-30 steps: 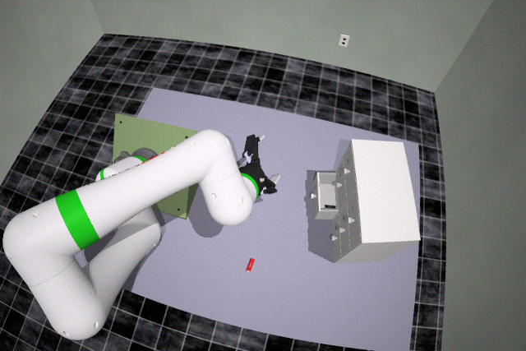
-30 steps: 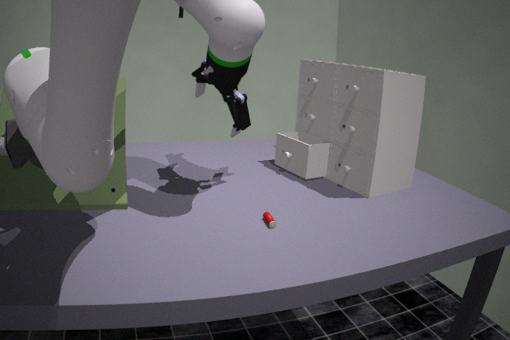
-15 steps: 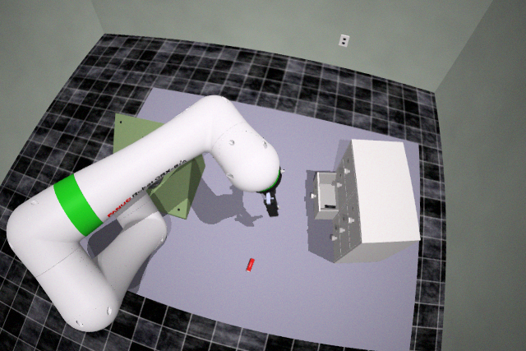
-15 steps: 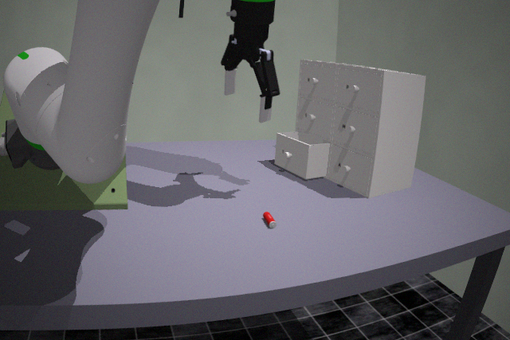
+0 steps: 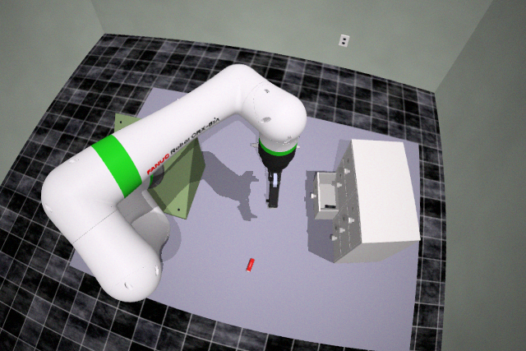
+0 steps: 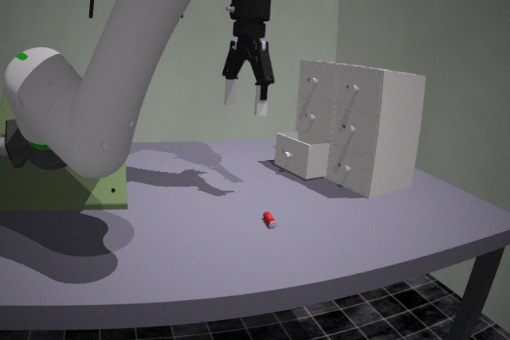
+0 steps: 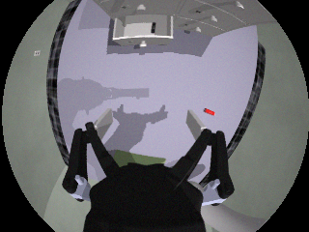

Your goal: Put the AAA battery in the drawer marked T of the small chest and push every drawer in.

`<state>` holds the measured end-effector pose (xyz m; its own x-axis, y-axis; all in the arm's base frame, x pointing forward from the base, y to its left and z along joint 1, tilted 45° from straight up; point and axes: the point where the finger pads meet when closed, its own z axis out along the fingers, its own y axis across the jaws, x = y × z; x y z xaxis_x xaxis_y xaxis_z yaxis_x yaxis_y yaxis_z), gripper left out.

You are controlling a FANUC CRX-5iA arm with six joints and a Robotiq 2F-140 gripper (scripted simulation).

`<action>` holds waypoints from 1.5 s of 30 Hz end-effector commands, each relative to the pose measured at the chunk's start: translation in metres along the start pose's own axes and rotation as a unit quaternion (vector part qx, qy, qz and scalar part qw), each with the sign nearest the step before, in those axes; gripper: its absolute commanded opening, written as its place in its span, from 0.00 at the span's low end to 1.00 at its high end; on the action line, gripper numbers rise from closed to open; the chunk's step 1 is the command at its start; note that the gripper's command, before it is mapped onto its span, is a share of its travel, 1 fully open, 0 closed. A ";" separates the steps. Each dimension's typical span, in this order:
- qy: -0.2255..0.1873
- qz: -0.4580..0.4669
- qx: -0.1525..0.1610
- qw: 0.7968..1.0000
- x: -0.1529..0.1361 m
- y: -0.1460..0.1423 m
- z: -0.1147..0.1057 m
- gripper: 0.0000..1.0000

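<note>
The fingers [image 5: 273, 204] [image 6: 245, 108] are wide open, holding nothing, above the counter [image 5: 288, 296] [image 6: 198, 245] [image 7: 159, 72]. The dark AAA battery [image 5: 329, 206] [image 7: 154, 27] lies inside the open drawer [image 5: 326, 216] [image 6: 292, 159] [image 7: 143, 38], lower than the fingers and well apart from them.

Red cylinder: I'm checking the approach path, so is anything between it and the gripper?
Nothing visible stands between the open gripper and the red cylinder; the pulled-out drawer is off to the side.
</note>
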<state>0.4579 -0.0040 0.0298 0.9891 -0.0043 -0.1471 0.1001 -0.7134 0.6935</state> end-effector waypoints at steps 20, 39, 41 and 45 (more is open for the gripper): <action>0.000 0.000 0.000 1.000 -0.041 -0.011 -0.032 1.00; 0.000 0.000 0.000 1.000 -0.091 -0.024 -0.072 1.00; 0.000 0.000 0.000 1.000 -0.091 -0.024 -0.072 1.00; -0.002 -0.013 0.016 1.000 -0.092 -0.034 -0.067 1.00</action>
<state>0.3725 0.0650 0.0739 0.9880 0.0003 -0.1542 0.1072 -0.7203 0.6853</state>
